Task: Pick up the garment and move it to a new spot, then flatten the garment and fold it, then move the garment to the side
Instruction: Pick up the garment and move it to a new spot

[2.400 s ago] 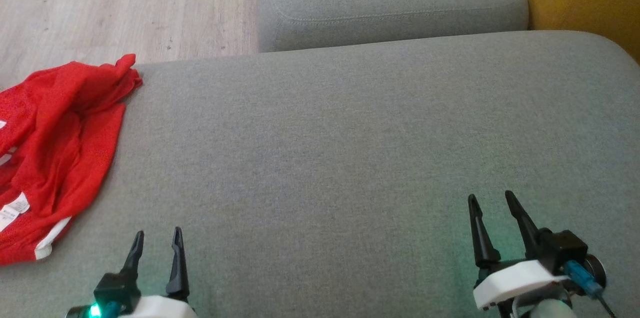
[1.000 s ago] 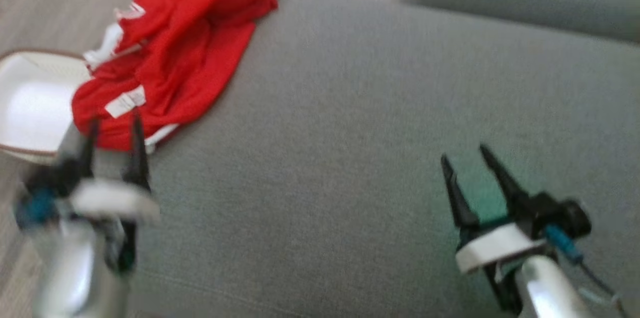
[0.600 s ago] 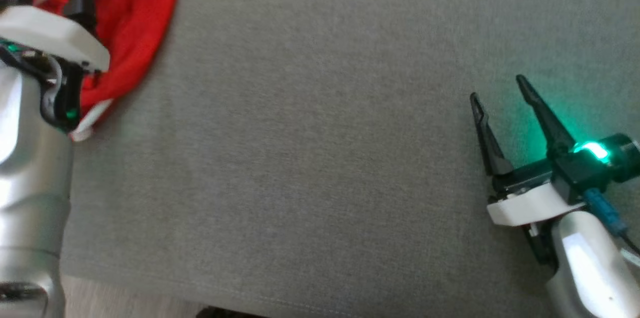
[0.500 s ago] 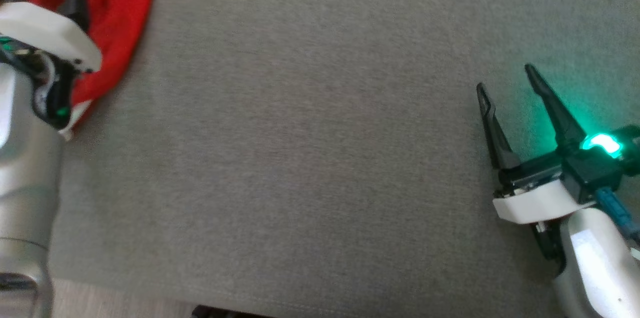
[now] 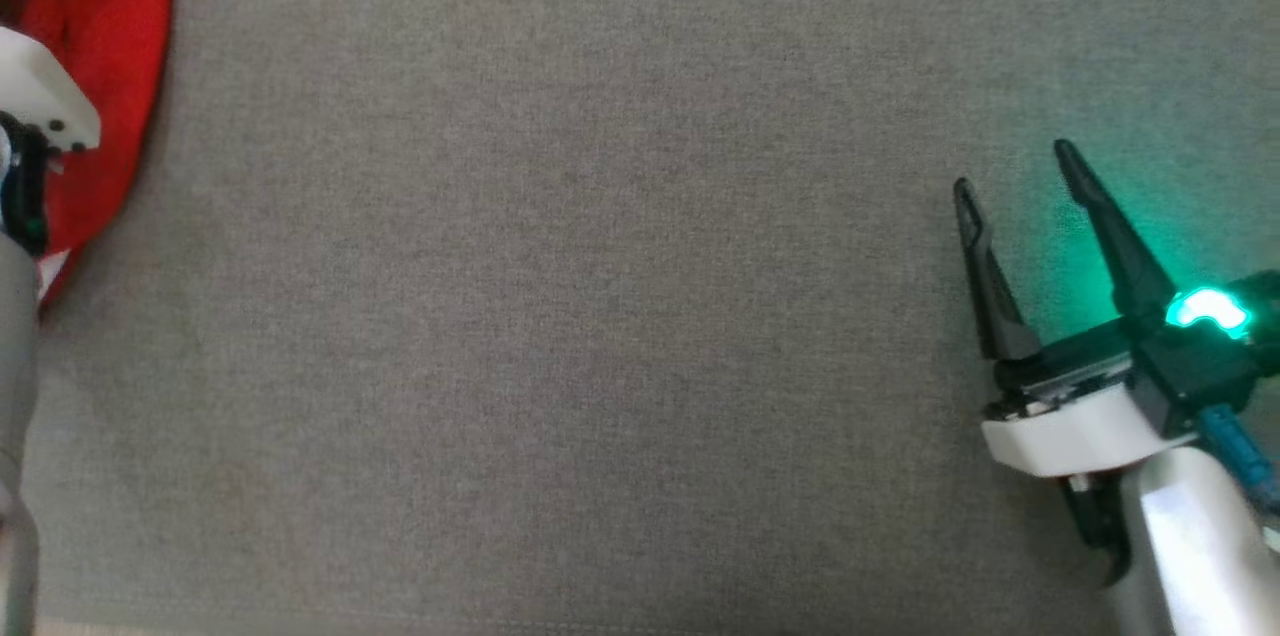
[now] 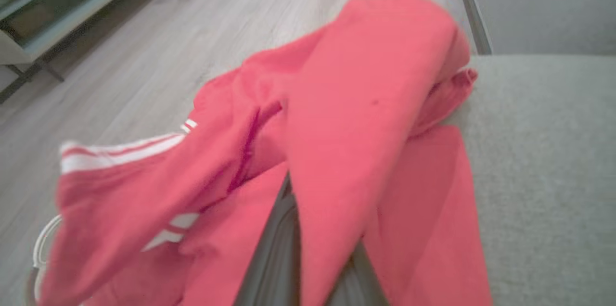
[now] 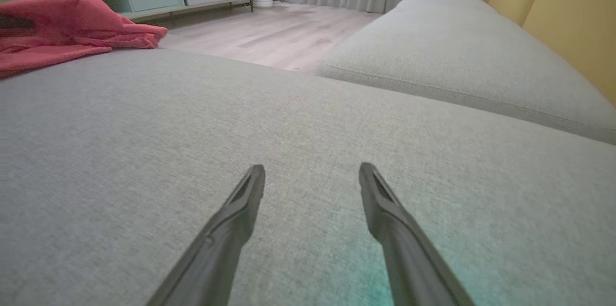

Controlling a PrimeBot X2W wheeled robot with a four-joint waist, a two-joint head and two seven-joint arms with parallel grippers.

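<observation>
Red garment [image 5: 100,36] bunched at sofa cushion's [image 5: 600,316] left edge
Left claw's [image 6: 315,248] under a fold, closed on the cloth; right claw [image 5: 1010,166] spread wide, well apart from it. White rim [image 6: 41,248] pokes out beneath, contents hidden.
</observation>
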